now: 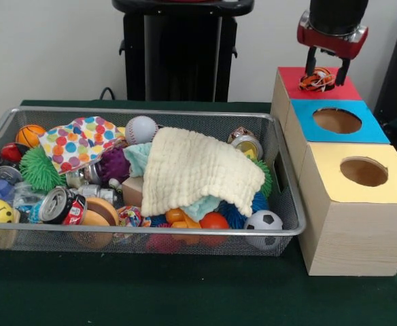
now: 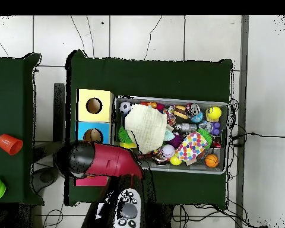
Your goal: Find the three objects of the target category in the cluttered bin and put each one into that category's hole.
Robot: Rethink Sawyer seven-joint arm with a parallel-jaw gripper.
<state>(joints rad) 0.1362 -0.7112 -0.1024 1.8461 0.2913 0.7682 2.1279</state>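
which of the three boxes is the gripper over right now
The red-topped box, the one farthest back in the front view. The gripper hangs right over it, an orange striped toy under its open fingers; the blue box and yellow box sit nearer the camera.

cream cloth over toys | soccer ball front corner | blue-topped box | yellow-topped box

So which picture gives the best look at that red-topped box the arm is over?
The front view: the red-topped box shows its red top and a pale side, with the hand right above it, open over an orange striped toy. In the overhead view the arm covers nearly all of it; only a red strip shows.
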